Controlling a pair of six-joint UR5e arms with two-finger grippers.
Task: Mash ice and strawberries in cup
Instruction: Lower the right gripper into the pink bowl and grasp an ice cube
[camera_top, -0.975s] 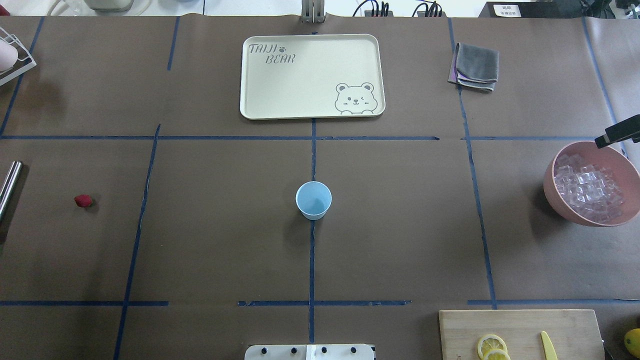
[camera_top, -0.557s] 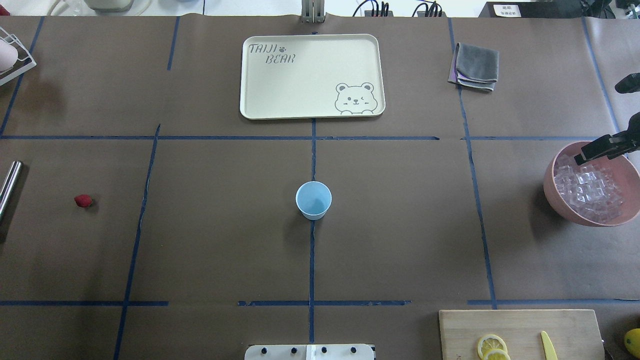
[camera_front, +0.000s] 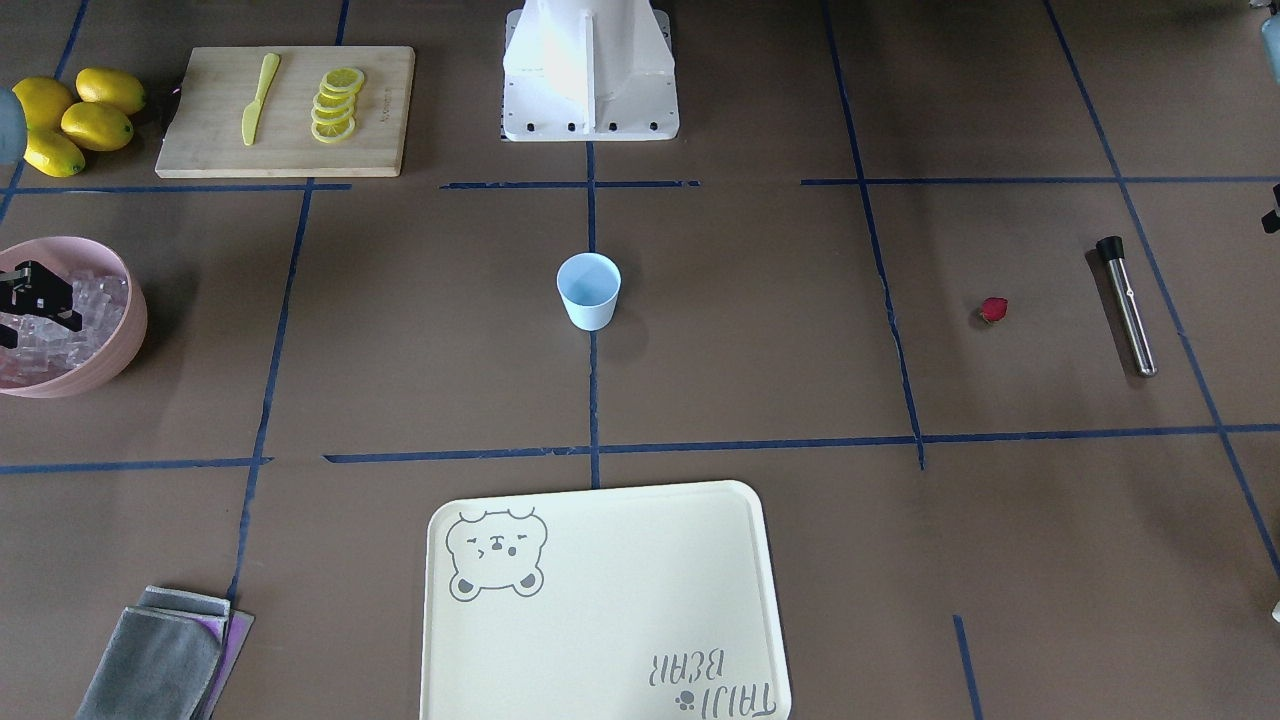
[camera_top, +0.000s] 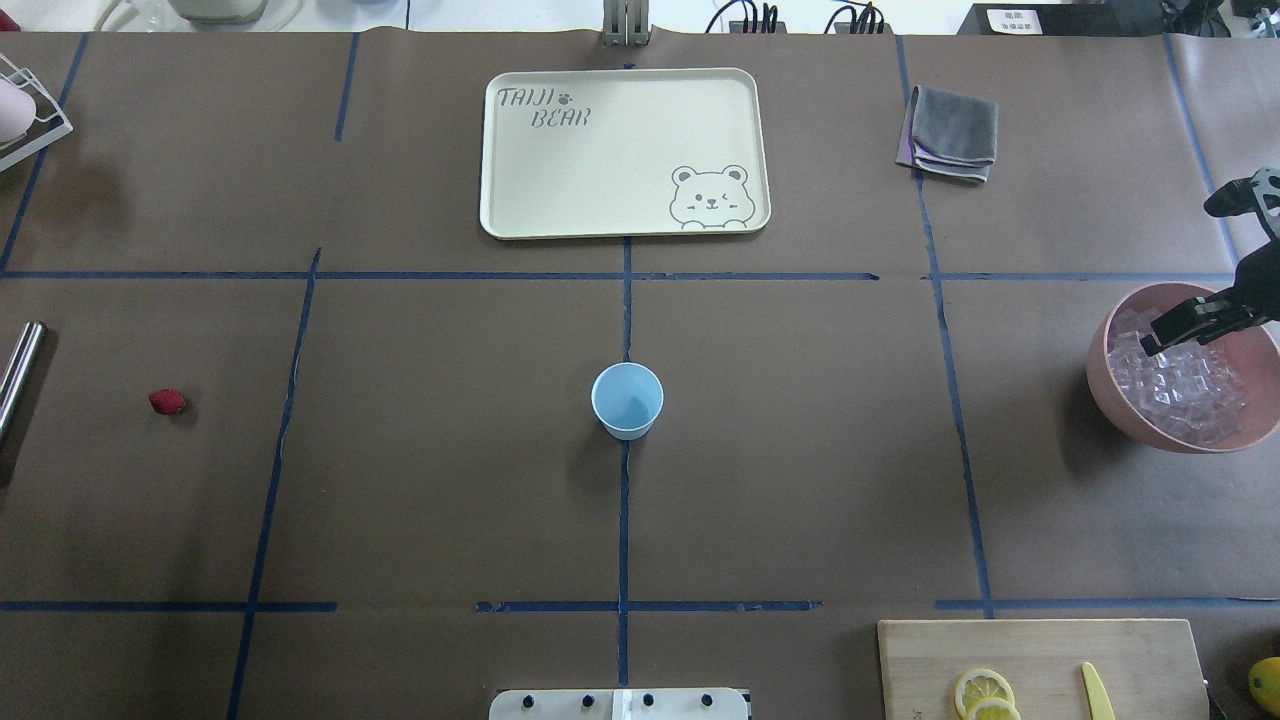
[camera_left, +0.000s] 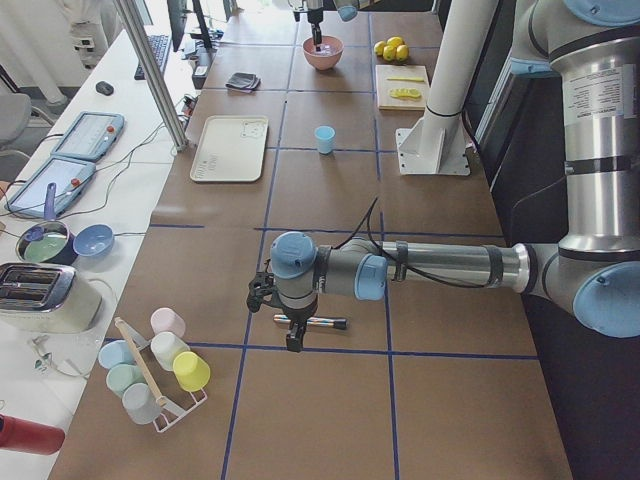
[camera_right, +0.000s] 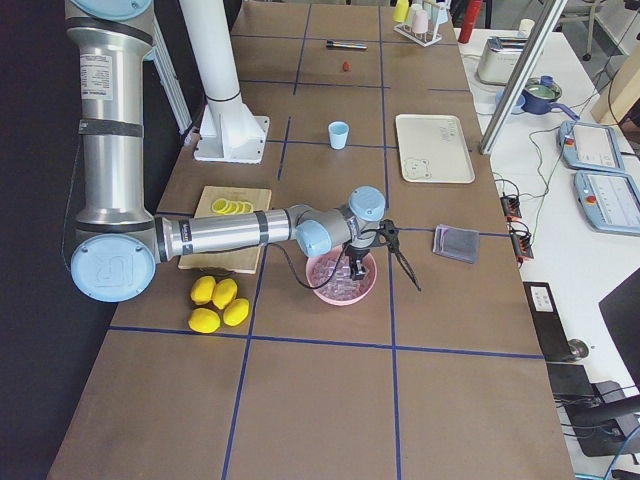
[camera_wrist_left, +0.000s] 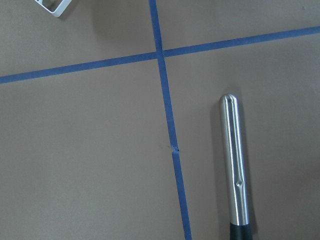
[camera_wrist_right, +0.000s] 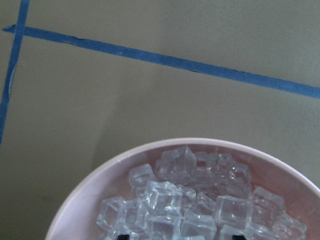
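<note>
Brown surface (camera_top: 800, 450) holds a light blue plastic cup (camera_top: 627, 400). Right of it, the right end effector (camera_top: 1155, 342) hangs over clear ice cubes (camera_top: 1190, 385), opening unclear.

the table cover (camera_top: 450, 480) is matt brown paper, faintly creased, crossed by smooth blue tape (camera_wrist_left: 170, 125). the muddler (camera_wrist_left: 234, 165) is brushed steel with a soft sheen and a matt black end. the ice (camera_wrist_right: 195, 210) is clear and glassy, in a matt pink plastic bowl (camera_front: 125, 345). the cup (camera_top: 627, 400) is smooth pale blue plastic, the tray (camera_top: 620, 150) matt cream plastic, the cloth (camera_top: 952, 130) soft grey fabric, the board (camera_top: 1040, 660) pale bare wood.
</note>
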